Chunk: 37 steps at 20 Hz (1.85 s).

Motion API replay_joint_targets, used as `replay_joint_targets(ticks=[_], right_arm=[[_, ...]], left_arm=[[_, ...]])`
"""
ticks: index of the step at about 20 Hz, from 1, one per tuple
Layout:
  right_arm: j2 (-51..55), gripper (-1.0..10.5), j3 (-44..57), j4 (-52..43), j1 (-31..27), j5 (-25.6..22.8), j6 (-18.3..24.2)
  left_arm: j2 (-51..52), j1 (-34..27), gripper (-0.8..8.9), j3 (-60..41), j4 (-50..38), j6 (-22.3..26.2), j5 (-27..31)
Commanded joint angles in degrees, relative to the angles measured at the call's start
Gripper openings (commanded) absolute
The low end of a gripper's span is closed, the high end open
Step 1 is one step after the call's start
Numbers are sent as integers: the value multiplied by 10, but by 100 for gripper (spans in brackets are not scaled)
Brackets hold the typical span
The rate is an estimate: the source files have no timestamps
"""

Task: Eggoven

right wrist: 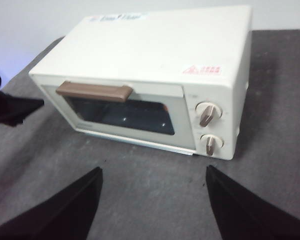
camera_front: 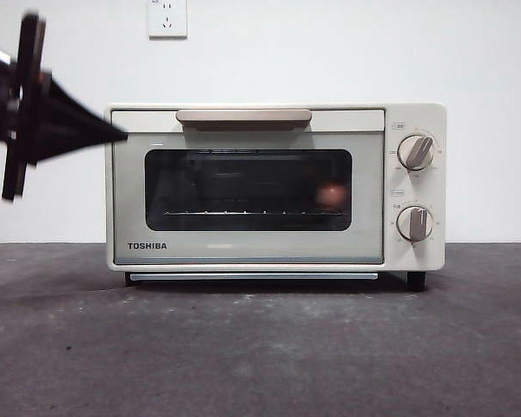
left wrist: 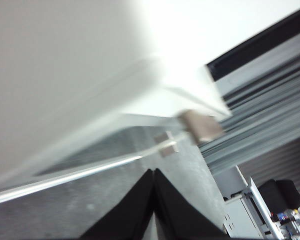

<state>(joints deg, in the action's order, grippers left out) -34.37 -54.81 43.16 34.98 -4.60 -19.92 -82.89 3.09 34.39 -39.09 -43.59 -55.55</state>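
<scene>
The cream TOSHIBA toaster oven [camera_front: 252, 252] stands in the middle of the table with its door shut. A reddish-brown egg [camera_front: 332, 193] shows dimly through the dark glass, on the rack at the right inside. My left gripper [camera_front: 120, 135] is shut and empty, its tip right at the oven's upper left front corner. In the left wrist view its jaws [left wrist: 154, 174] meet just off the door, with the end of the tan handle [left wrist: 202, 125] close by. My right gripper [right wrist: 154, 170] is open and empty, held back in front of the oven [right wrist: 155, 45].
Two knobs [camera_front: 415, 152] sit on the oven's right panel. A wall socket [camera_front: 167, 17] is above on the white wall. The dark grey table [camera_front: 260, 347] spreads in front. Aluminium rails [left wrist: 260, 135] stand beyond the table edge.
</scene>
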Motion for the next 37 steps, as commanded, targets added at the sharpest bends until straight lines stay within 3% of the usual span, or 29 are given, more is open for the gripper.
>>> replay_joint_targets(ticks=[1,4,11,15,20,24,37], right_arm=[[-4,332,-4,1,5,12,-2],[-9,332,-4,8,5,28,-2],[-27,332,-4,27,5,70,8],[-45,296,-4,32,5,105,13],[-73,179,-4,38,5,125,15],[-93,0,-4,56,5,138,31],[-100,5,-4,28,5,120,39]], left_arm=[[46,10,8,8,47,28,15],[123,29,7,8,161,92,68],[303,88,7,21,462,268,292],[375,108,7,33,553,301,361],[434,112,7,45,604,301,366],[467,112,7,48,623,301,366],[489,112,7,48,627,301,365]])
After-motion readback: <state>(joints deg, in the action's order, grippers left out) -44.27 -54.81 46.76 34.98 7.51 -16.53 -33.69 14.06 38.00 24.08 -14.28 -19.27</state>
